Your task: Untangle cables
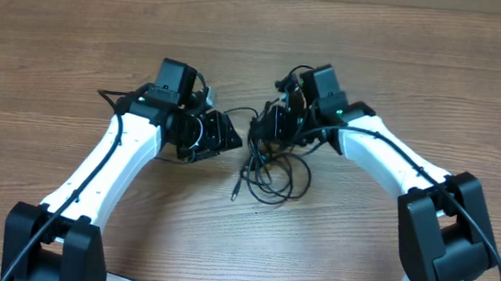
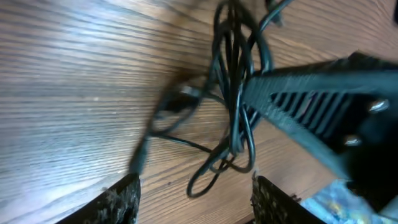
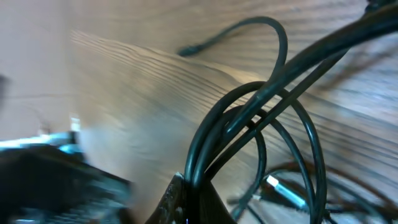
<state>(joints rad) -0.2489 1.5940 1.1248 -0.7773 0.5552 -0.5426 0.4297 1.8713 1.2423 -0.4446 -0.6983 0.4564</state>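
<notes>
The cables (image 1: 271, 174) are thin black cords hanging in a knotted bunch of loops above the wooden table between my two arms. My right gripper (image 1: 263, 126) is at the top of the bunch and is shut on several strands (image 3: 249, 106) that rise out of its jaws (image 3: 193, 198). A silver-white plug tip (image 3: 283, 191) lies beside them on the wood. My left gripper (image 1: 228, 138) stands just left of the tangle. It (image 2: 196, 202) is open, with nothing held between its fingers (image 2: 121, 202). A cable loop (image 2: 211, 171) ends just ahead of them, untouched.
In the left wrist view the right gripper's dark finger (image 2: 311, 99) crosses from the right and pinches the cords. One loose cable end (image 1: 235, 193) trails toward the table's front. The wooden tabletop (image 1: 76, 41) stretches around both arms.
</notes>
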